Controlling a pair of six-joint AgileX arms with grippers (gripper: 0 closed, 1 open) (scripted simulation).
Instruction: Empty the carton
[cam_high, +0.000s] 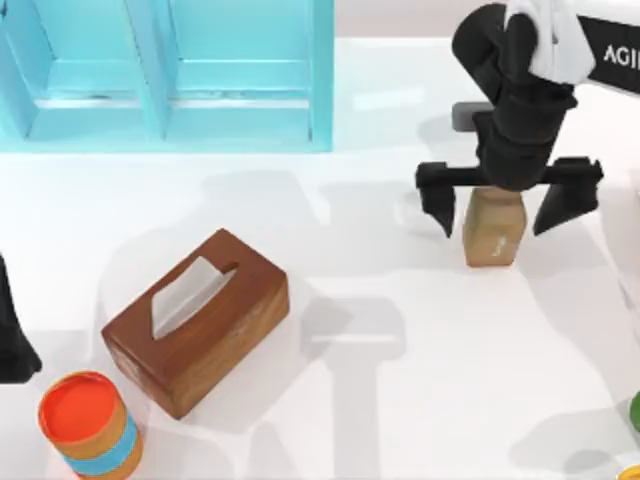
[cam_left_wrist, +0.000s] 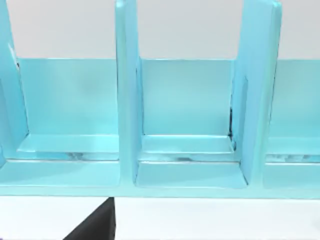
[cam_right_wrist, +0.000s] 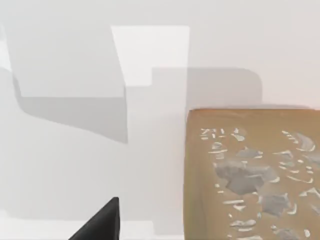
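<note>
The carton is a tan, upright box with a pale print, standing on the white table at the right. My right gripper hangs open just above it, one black finger on each side of the carton's top and neither touching it. In the right wrist view the carton's printed tan face is close up, with one black fingertip beside it. My left arm is parked at the table's left edge.
A brown wooden tissue box lies left of centre, with an orange and blue can at the front left. A light blue rack with upright dividers spans the back left. A grey block is part of the right arm.
</note>
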